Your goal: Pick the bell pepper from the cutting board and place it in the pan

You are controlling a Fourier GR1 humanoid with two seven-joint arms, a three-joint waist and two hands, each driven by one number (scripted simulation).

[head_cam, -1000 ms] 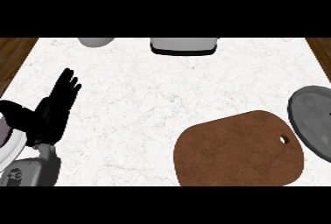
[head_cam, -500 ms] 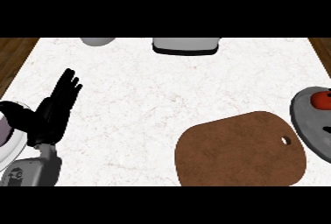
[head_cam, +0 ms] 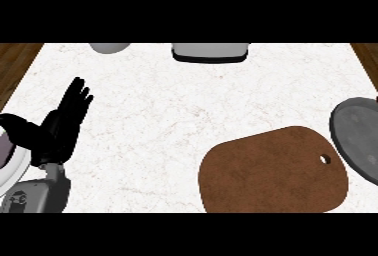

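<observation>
One hand shows on my head feed: the left hand (head_cam: 57,131), at the left edge of the white stone counter (head_cam: 177,105). Its fingers are straight and point up the view, slightly spread, with the thumb held out to the left. It has hold of nothing and touches nothing I can make out. Its grey forearm (head_cam: 35,192) comes in from the lower left corner.

The brown cutting board (head_cam: 269,175) lies flat at the lower right, well apart from that hand, with a small hole near its right-hand edge. Its top is bare brown all over. Just beside it, at the right edge, sits the dark grey pan (head_cam: 359,137), cut off by the frame so that I get only part of it.

I cannot see the bell pepper on this feed, so I cannot tell where it is.

Along the far edge of the counter stand a rounded grey object (head_cam: 109,47) and a pale boxy one (head_cam: 210,51) with a dark base, both partly cropped.
</observation>
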